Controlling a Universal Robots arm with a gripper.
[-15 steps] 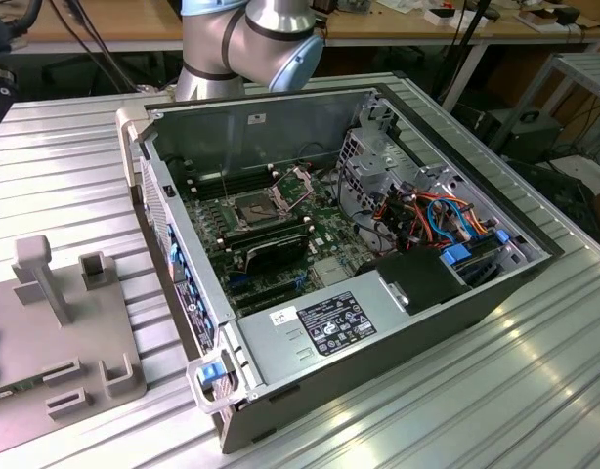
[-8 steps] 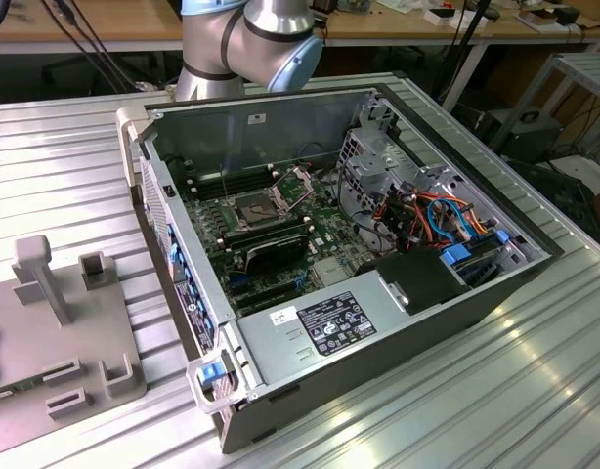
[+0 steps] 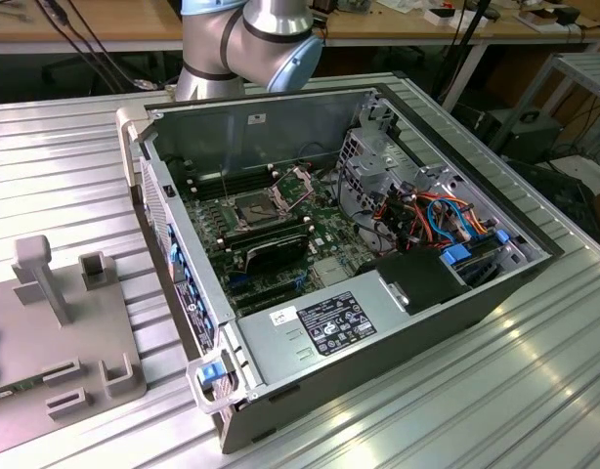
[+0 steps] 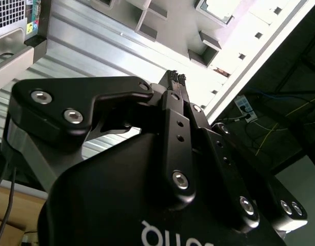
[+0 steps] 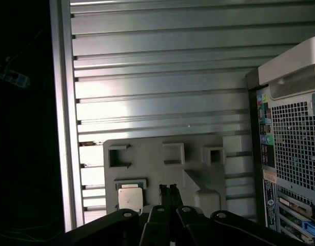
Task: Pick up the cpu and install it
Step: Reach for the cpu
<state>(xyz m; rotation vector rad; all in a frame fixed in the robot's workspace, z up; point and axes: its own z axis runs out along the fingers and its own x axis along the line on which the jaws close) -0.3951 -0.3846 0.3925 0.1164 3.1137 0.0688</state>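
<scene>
Fingers (image 5: 163,196) pinched together, gripping nothing, poised over grey fixture plate (image 5: 198,159). Cpu (image 5: 130,198) flat in framed pocket near plate's edge, just beside fingers, not beneath them. Square chip: no long axis to favour. Computer case (image 5: 296,154) off plate's opposite side, on same ribbed tabletop (image 5: 162,77).

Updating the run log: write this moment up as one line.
gripper: shut, empty | cpu: in grey fixture, not gripped | computer case: open
</scene>
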